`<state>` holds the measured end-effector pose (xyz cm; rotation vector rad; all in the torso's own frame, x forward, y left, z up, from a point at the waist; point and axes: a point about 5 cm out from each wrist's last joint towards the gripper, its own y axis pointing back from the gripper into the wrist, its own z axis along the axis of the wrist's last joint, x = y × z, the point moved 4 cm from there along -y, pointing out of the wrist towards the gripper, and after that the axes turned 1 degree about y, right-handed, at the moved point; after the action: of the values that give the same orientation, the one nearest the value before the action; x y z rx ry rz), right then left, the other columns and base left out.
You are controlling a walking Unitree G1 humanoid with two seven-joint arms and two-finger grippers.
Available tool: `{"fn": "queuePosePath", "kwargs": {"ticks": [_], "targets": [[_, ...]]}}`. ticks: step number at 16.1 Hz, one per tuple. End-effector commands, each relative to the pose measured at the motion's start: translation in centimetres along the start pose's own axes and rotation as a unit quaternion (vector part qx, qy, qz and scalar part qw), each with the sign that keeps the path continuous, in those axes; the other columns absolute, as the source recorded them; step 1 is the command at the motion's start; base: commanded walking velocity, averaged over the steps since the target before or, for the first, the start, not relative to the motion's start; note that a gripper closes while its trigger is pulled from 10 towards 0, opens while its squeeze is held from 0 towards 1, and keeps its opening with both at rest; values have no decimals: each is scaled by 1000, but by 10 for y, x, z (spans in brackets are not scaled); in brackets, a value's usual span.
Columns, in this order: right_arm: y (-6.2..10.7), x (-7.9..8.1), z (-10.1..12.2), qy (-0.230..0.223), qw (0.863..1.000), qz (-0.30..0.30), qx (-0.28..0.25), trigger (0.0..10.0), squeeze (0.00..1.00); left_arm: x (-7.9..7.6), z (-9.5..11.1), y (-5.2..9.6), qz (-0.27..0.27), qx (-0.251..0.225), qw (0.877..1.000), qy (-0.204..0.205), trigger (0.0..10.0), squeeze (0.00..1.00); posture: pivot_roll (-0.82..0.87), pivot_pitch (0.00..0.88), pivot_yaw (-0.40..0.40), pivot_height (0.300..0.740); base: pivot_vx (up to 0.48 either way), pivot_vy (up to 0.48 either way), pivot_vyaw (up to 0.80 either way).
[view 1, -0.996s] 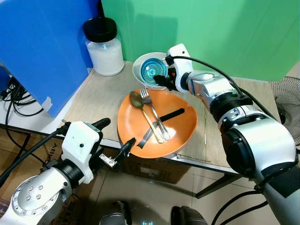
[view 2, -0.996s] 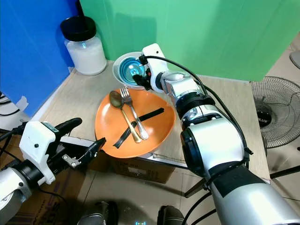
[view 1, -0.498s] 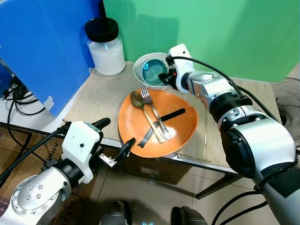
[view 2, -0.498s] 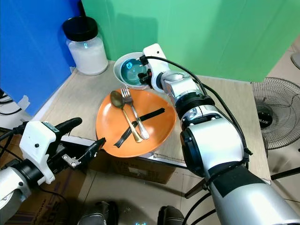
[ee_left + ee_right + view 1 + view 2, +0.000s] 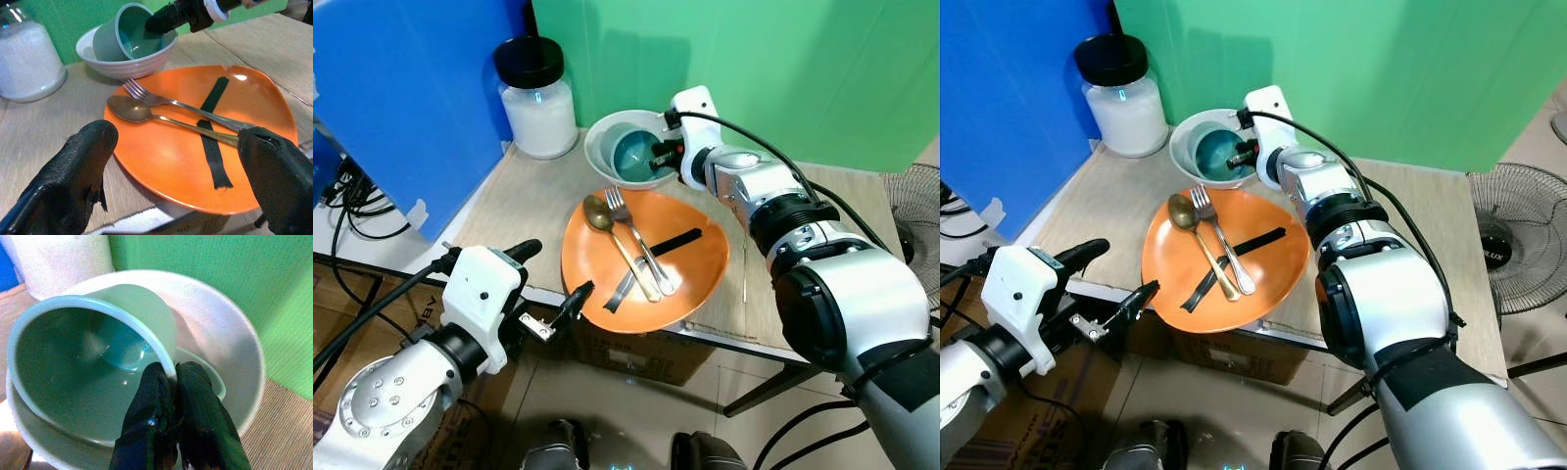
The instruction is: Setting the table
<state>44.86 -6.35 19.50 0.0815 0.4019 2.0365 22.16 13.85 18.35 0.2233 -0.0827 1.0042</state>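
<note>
A teal cup (image 5: 630, 157) lies tilted inside a white ribbed bowl (image 5: 595, 149) at the back of the table. My right gripper (image 5: 658, 154) is shut on the cup's rim (image 5: 166, 363), one finger inside and one outside. In front of the bowl an orange plate (image 5: 695, 274) holds a fork (image 5: 642, 241), a spoon (image 5: 606, 219) and a strip of black tape (image 5: 676, 241). My left gripper (image 5: 548, 275) is open and empty, raised by the table's front edge, facing the plate (image 5: 161, 166).
A glass jar (image 5: 536, 98) of white grains with a black lid stands at the back left. A blue board (image 5: 401, 98) is on the left and a green wall behind. A floor fan (image 5: 913, 201) is to the right. Cables hang at the left.
The cup has tipped from upright onto its side in the bowl, with the right gripper still shut on its rim. The left gripper has stayed put.
</note>
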Motion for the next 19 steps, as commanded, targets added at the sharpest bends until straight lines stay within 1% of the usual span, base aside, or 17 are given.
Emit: {"fn": "queuePosePath", "kwargs": {"ticks": [1,2,3,4,7,8,9,11,12,13,14,15,16,17,18,19], "targets": [[0,1,3,-17,1000,-1,-12,0,0,3,1,-1,6,-4,1000,-9,10000,0,53,126,11,740,0,0,0],[0,0,6,-42,999,-3,-24,0,0,6,4,-2,12,-11,1000,-12,10000,0,52,119,12,740,0,0,0],[0,-1,11,-54,998,-5,-37,0,0,9,6,-4,16,-17,1000,-14,10000,0,53,105,14,740,0,0,0],[1,-3,17,-76,996,-8,-51,0,0,13,8,-7,21,-23,999,-18,10000,0,50,96,19,740,0,0,0],[5,-10,28,-104,991,-10,-80,0,0,17,11,-12,24,-33,999,-25,10000,0,46,55,26,740,0,0,0],[8,-16,37,-121,987,-8,-102,0,0,19,14,-16,29,-42,998,-27,10000,0,46,46,23,740,0,0,0],[15,-25,49,-138,981,3,-138,0,0,20,17,-23,42,-54,997,-27,10000,0,42,38,21,740,0,0,0],[22,-33,56,-161,972,22,-168,0,0,18,17,-27,54,-60,996,-23,10000,0,23,18,36,740,0,0,0],[27,-38,60,-184,964,33,-189,2706,0,18,17,-29,61,-63,996,-21,10000,0,21,17,40,740,0,0,0],[43,-57,59,-194,954,41,-226,10000,0,21,16,-32,92,-69,993,-5,10000,0,3,13,56,740,0,0,0],[64,-70,50,-179,948,25,-263,10000,0,28,18,-33,122,-79,989,13,10000,0,-24,14,73,740,0,0,0],[76,-74,44,-173,947,10,-272,10000,0,30,19,-33,133,-84,987,19,10000,0,-29,14,75,740,0,0,0],[94,-79,34,-163,945,-21,-283,10000,0,33,20,-33,146,-91,985,20,10000,0,-45,14,79,740,0,0,-569],[112,-80,26,-171,939,-46,-295,10000,0,34,20,-34,156,-91,983,15,10000,0,-57,18,82,740,0,0,-800],[129,-74,23,-179,933,-53,-309,10000,0,35,18,-34,167,-90,982,13,10000,0,-74,21,82,740,0,0,-800],[141,-69,18,-192,927,-54,-319,10000,0,35,16,-33,180,-87,980,20,10000,0,-94,22,86,740,0,0,-800]]}}
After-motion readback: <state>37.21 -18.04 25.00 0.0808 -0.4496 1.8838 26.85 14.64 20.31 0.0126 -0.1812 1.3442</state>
